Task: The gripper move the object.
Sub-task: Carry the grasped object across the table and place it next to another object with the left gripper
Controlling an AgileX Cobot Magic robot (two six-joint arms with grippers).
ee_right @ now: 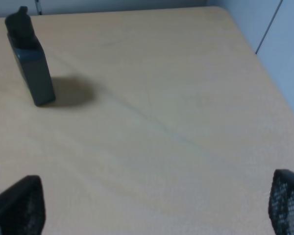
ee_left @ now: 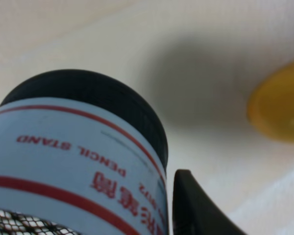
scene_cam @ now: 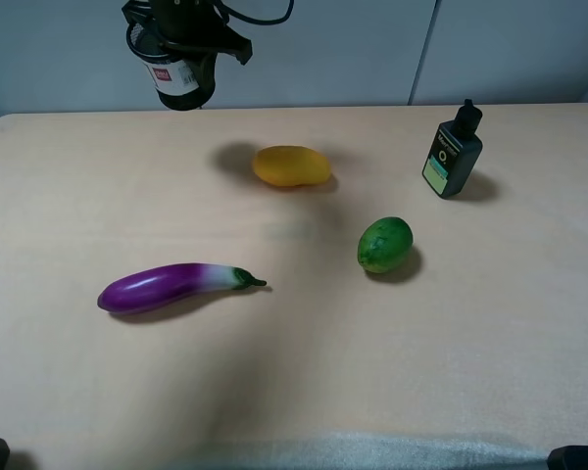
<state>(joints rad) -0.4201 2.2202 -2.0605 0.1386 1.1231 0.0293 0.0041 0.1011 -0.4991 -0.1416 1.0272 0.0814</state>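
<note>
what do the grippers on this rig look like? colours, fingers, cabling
Left gripper: black body with a black cable looping off it. Its finger is smooth matte black and tapers to a rounded tip. Right gripper: two dark fingers with a fine mesh-like texture on the faces. No markings or sleeves visible.

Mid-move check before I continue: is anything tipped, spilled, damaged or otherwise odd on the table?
Nothing stands out. The pen cup hangs clear of the table in the left pincer. The bottle stands upright. The eggplant, mango and green fruit lie apart, intact. No spill shows.
</note>
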